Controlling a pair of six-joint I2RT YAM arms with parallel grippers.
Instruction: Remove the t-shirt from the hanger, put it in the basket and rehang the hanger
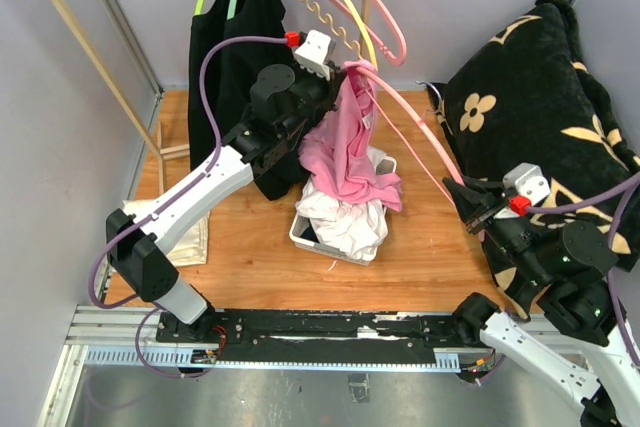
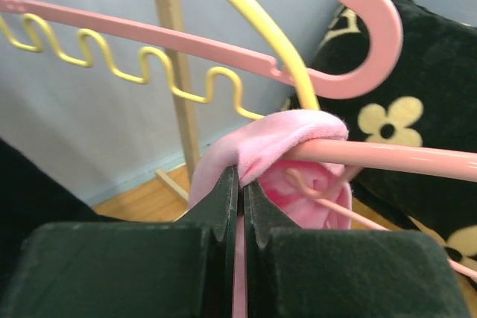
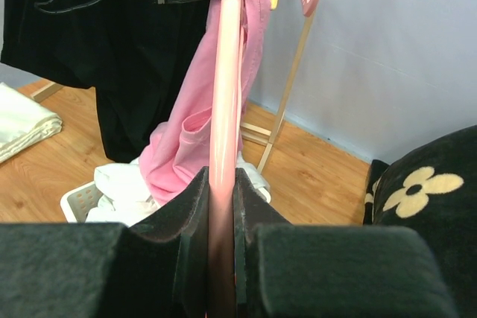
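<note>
The left tool pinches the soft, crumpled pink t-shirt at centre frame. The right tool clamps the smooth, curved pink hanger.

The pink t-shirt hangs bunched from the upper end of the tilted pink hanger.

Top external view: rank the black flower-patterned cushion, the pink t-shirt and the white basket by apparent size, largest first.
1. black flower-patterned cushion
2. pink t-shirt
3. white basket; clothes cover much of it, so its place below the t-shirt is not certain.
</note>
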